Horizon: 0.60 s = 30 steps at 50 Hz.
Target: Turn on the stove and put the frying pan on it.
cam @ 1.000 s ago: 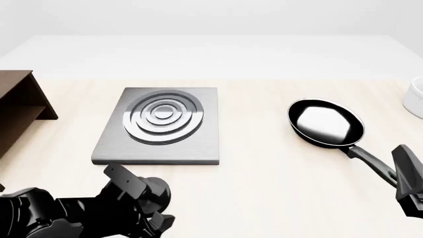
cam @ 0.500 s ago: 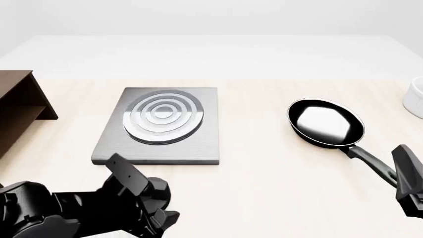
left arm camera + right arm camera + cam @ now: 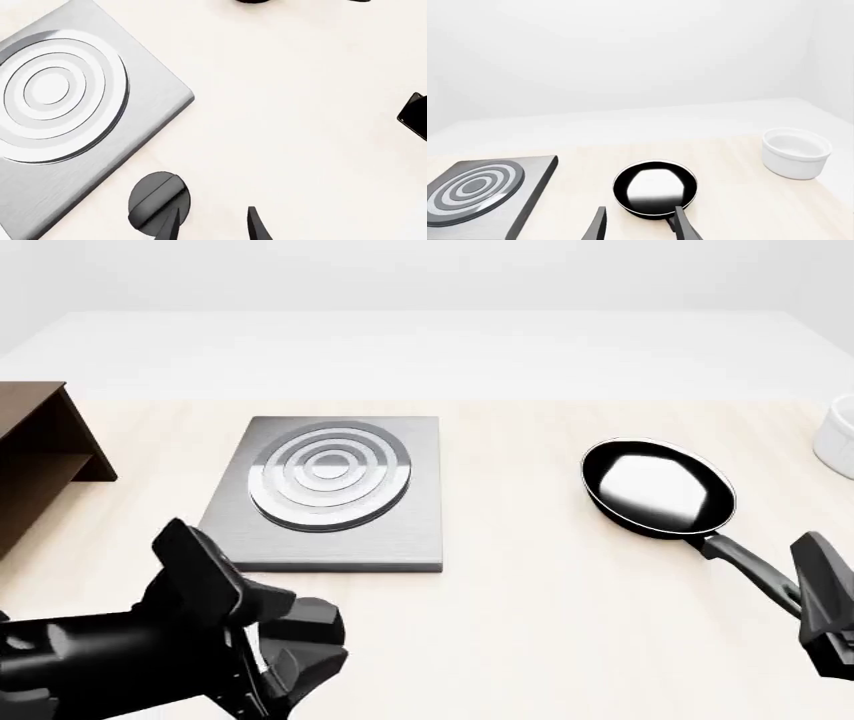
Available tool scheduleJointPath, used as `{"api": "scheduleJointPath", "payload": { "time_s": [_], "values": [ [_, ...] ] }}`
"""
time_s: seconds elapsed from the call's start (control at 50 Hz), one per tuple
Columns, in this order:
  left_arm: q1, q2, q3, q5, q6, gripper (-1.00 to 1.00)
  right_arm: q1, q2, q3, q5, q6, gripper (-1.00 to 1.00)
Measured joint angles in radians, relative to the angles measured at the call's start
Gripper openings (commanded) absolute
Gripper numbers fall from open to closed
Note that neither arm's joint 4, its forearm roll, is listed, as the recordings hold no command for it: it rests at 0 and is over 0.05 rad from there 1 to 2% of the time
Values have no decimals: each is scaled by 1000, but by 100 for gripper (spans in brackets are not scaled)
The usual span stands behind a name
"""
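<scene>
The stove is a grey plate with silver burner rings [image 3: 320,490], left of centre; it also shows in the left wrist view [image 3: 60,100] and the right wrist view [image 3: 480,192]. Its black oval knob [image 3: 155,199] lies just off the middle of the plate's near edge; in the front view my left arm hides part of it. My left gripper [image 3: 212,227] is open, one fingertip over the knob's edge, the other on bare table. The frying pan [image 3: 658,488] sits on the table at the right, handle [image 3: 745,565] pointing toward my right gripper [image 3: 821,605]. That gripper [image 3: 640,227] is open just short of the pan [image 3: 655,189].
A brown wooden shelf [image 3: 40,460] stands at the left edge. A white bowl [image 3: 796,152] sits at the far right, cut off in the front view [image 3: 841,440]. The light wooden table runs between stove and pan.
My left arm has swung left and tipped up at the wrist near the stove's front edge. The burner rings look brighter than one second ago. Pan and right arm have not moved.
</scene>
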<state>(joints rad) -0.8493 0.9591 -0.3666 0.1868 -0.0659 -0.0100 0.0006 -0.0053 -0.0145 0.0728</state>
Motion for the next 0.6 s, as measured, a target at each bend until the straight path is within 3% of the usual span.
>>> {"api": "scheduleJointPath", "payload": {
  "time_s": [0.28,0.6],
  "values": [
    [87,-301,72,50,33,100,2,0,0,0,-6,100],
    [332,-706,205,124,78,100,6,4,0,4,-14,100]
  ]
}}
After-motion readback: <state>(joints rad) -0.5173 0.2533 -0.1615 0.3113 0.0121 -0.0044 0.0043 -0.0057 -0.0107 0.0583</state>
